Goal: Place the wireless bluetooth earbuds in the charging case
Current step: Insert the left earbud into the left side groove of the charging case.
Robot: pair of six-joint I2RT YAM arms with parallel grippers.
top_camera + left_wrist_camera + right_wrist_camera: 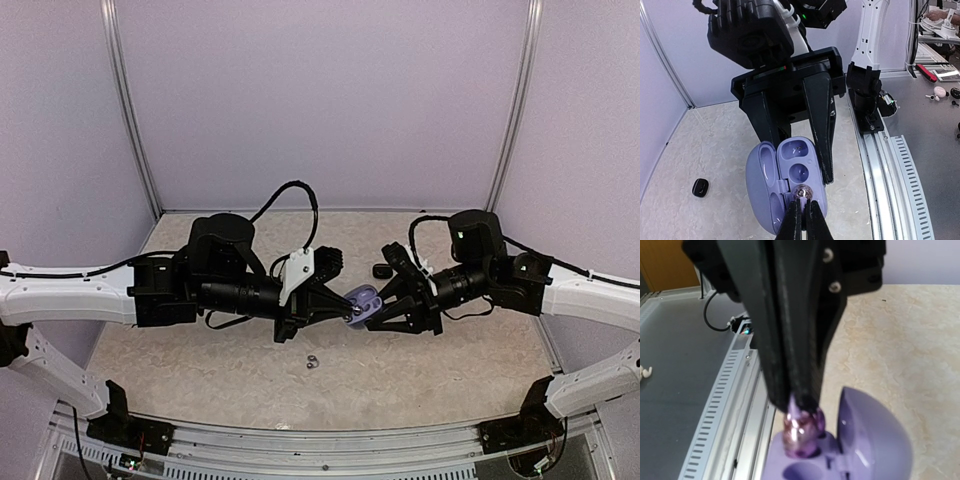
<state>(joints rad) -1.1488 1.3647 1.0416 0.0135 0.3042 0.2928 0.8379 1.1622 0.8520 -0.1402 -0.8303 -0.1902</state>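
Seating one silvery, pink-tipped earbud (801, 192) is judged the step in hand. The bud is pinched at the tips of the left tool (802, 202), jaws nearly shut on it, at the mouth of a well in the open lavender charging case (762, 182). The case is clamped by the right tool (800, 157), clear of the surface (715, 150). A black box (700, 187) lies well apart. Next, a gentle straight press is called for, then release.
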